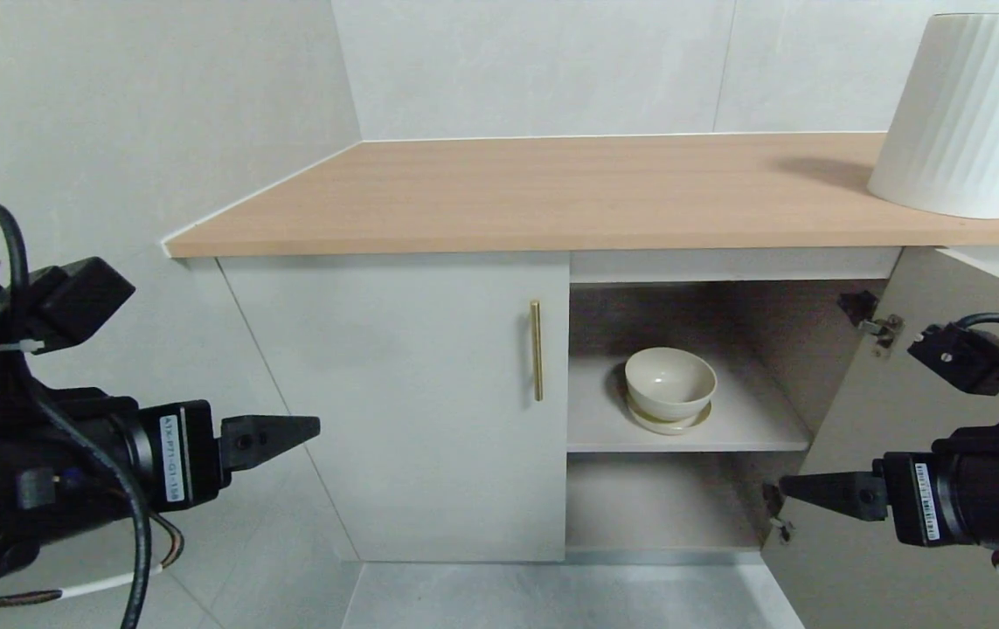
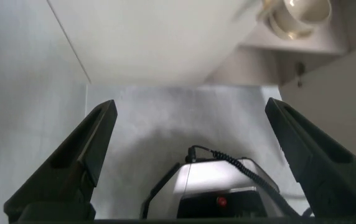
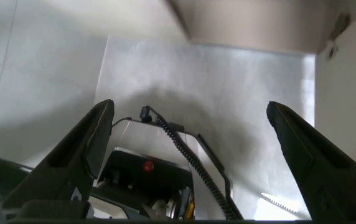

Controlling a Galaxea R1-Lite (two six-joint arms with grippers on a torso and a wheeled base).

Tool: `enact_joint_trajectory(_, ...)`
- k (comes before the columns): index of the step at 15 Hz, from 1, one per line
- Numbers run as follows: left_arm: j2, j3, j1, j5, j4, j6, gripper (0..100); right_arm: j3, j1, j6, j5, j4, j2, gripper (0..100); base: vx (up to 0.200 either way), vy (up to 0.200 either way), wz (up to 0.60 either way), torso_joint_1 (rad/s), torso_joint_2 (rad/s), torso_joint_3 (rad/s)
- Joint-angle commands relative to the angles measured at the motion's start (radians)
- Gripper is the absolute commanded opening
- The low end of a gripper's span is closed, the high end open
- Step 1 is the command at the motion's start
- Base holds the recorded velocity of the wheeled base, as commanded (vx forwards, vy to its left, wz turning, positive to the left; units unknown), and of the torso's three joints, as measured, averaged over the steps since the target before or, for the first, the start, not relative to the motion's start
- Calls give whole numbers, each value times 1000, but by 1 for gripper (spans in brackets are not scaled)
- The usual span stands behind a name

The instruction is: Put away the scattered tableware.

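Left claw [image 1: 302, 430] and right claw [image 1: 794, 487] are hanging wide and empty, as the bowl [image 1: 670, 382] is sitting, apparently stowed, on a shelved plate [image 1: 693, 425].

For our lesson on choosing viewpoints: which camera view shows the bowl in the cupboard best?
The head view: the bowl sits whole on its saucer on the cupboard shelf. The left wrist view catches the bowl small, cut off at the edge. The right wrist view faces the floor.

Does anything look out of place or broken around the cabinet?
Nothing stands out. The bowl sits upright on its plate on the shelf; only the right door stands open.
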Motion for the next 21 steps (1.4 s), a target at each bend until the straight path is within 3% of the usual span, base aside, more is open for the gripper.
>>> enact_joint_trajectory(1, 12, 3, -2, 1, 0, -1, 100, 0, 3, -1, -1, 2, 1, 100, -200, 0, 0, -7, -2, 12)
enact_joint_trajectory(13, 19, 7, -5, -1, 0, -1, 100, 12, 5, -26, 1, 3, -1, 100, -200, 0, 0, 3, 3, 4)
enact_joint_trajectory(21, 19, 12, -5, -2, 0, 1, 100, 14, 5, -26, -1, 3, -19, 100, 0, 0, 0, 0, 0, 0)
